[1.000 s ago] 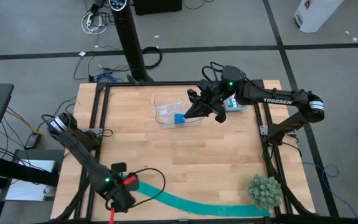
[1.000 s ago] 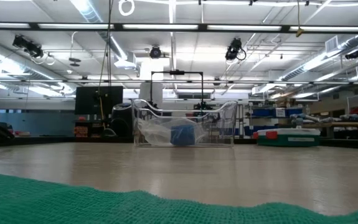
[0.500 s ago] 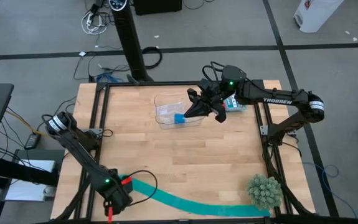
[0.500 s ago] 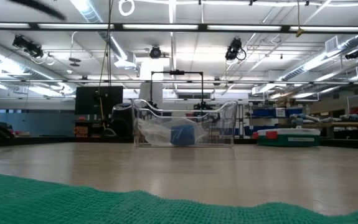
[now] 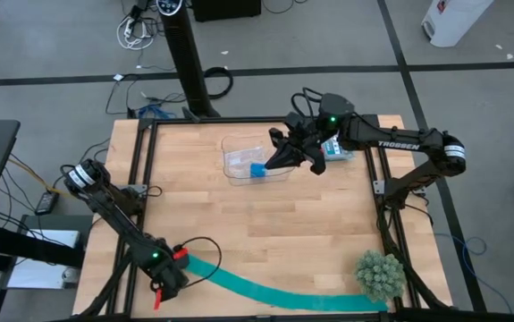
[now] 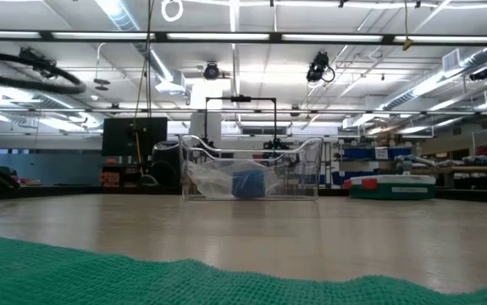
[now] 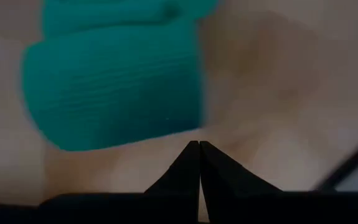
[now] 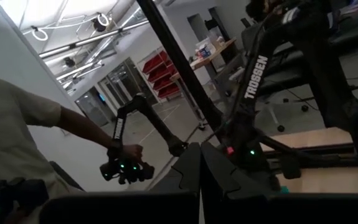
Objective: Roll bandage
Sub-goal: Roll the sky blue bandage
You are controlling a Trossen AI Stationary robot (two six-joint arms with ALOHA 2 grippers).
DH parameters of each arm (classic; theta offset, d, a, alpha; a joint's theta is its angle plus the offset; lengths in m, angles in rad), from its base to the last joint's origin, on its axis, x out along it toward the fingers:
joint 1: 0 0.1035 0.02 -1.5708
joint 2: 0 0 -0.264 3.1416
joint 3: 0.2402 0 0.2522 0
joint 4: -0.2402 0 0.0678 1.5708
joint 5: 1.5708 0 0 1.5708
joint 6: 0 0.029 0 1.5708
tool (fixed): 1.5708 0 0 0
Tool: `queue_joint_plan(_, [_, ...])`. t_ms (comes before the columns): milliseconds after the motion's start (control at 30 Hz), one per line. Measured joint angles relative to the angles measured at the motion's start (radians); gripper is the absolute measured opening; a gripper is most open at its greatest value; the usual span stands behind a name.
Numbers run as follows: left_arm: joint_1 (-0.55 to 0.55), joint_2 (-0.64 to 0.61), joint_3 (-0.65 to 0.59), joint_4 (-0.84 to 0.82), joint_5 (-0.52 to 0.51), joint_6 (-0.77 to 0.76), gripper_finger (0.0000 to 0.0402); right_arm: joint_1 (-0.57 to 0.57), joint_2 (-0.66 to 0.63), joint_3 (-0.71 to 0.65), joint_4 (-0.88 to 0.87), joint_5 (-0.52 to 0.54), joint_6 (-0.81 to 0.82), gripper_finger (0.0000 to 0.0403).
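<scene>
The teal bandage (image 5: 274, 291) lies mostly flat as a long ribbon along the table's near edge, from near left to near right. It fills the foreground of the low view (image 6: 141, 280). My left gripper (image 5: 178, 271) is shut at the bandage's left end (image 7: 110, 87), low over the table. My right gripper (image 5: 283, 159) is shut and empty at the far middle, held above the right side of a clear box (image 5: 239, 152). My left gripper's shut fingertips (image 7: 198, 149) stand right at the edge of the bandage's left end (image 7: 166, 124), slanting down at it. I cannot tell whether they touch the cloth. The end lies folded over on itself.
The clear box holds a blue roll (image 5: 257, 168). A teal-and-white packet (image 5: 337, 149) lies at the far right, and a green spiky ball (image 5: 380, 275) at the near right corner. Bare wood lies across the middle. A person's arm (image 8: 17, 124) shows beyond the table.
My left gripper has shifted a little toward the table's left edge and turned somewhat, staying at the bandage's left end. The bandage lies as before.
</scene>
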Motion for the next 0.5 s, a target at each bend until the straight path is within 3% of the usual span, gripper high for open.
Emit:
queue_joint_plan(233, [0.026,0.000,-0.016,0.015,-0.077,0.056,0.0019,-0.016,0.000,0.000,0.002,-0.001,0.000,0.0000])
queue_joint_plan(500, [0.133,0.000,-0.033,-0.009,-0.168,0.156,0.0019,-0.040,0.000,0.000,0.007,0.000,0.001,0.0000])
